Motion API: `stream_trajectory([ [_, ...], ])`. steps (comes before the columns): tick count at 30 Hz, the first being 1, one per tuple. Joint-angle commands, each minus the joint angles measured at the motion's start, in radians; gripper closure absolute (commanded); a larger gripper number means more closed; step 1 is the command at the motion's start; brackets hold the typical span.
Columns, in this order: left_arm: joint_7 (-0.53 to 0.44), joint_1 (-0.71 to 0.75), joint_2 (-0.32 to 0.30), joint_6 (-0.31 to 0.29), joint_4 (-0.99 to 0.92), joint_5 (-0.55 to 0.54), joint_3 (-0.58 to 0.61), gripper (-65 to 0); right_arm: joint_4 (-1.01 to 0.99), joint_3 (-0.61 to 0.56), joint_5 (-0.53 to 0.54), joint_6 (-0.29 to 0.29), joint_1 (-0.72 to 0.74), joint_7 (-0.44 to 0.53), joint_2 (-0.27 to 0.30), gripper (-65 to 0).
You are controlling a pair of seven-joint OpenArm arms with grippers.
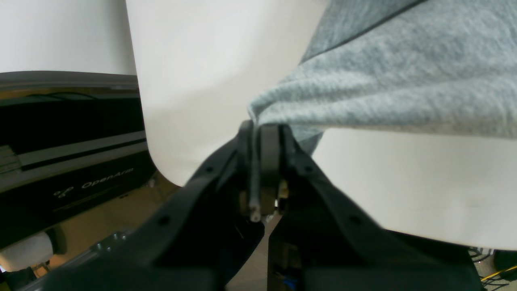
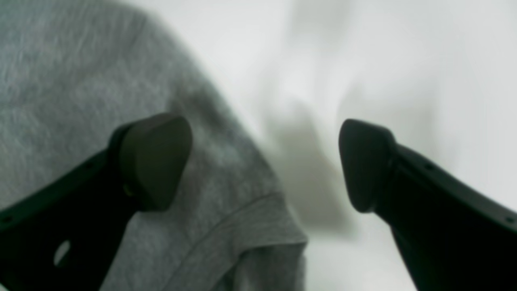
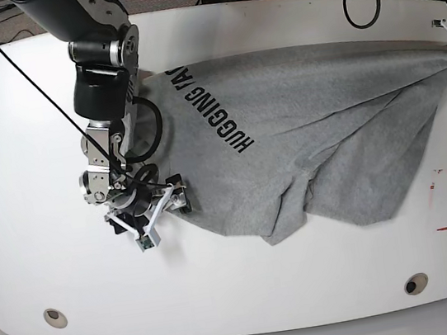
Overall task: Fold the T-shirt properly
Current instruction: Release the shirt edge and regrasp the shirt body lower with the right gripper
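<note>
The T-shirt (image 3: 318,129) is spread across the middle of the white table (image 3: 17,121). Its far edge is pinched by the closed left gripper (image 1: 264,129). At its opposite end, the right gripper (image 2: 264,161) is held open above a sleeve hem.

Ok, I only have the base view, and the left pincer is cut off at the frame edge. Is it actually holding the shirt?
Observer: Yes. In the left wrist view the left pincer is shut on an edge of the shirt.
Operator: And the right pincer, open or shut?
Observer: Open. In the right wrist view the right pincer is spread wide and grips nothing, with one side over a hemmed edge of the shirt and the other over bare table.
</note>
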Motion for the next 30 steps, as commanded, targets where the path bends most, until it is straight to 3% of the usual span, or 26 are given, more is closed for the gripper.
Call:
stream_trajectory([
  [1,-0.008,-0.003,-0.020,0.007,0.016,0.001,-0.006,0.0,0.003,0.001,0.010,0.002,0.029,0.027,0.007,-58.3],
  [5,-0.008,-0.003,-0.019,0.007,0.016,0.001,-0.006,0.0,0.003,-0.004,0.010,0.002,0.006,0.027,0.002,-58.3],
  [14,-0.008,-0.003,-0.019,0.007,0.015,0.001,-0.006,0.0,0.005,-0.144,0.019,-0.004,-0.046,0.027,-0.025,-58.3],
  [21,-0.008,-0.003,-0.019,0.007,0.015,0.001,-0.006,0.0,0.005,-0.141,0.018,-0.007,-0.049,0.028,-0.037,-57.4],
  [24,-0.008,-0.003,-0.019,0.007,0.015,0.001,-0.006,0.0,0.005,-0.141,0.018,-0.007,-0.046,0.028,-0.037,-51.2],
  [26,-0.008,-0.003,-0.019,0.007,0.015,0.001,-0.006,0.0,0.005,-0.141,0.018,-0.007,-0.044,0.028,-0.037,-43.6],
  [30,-0.008,-0.003,-0.019,0.007,0.015,0.001,-0.006,0.0,0.011,-0.142,0.018,-0.001,-0.043,0.028,-0.037,-21.9],
])
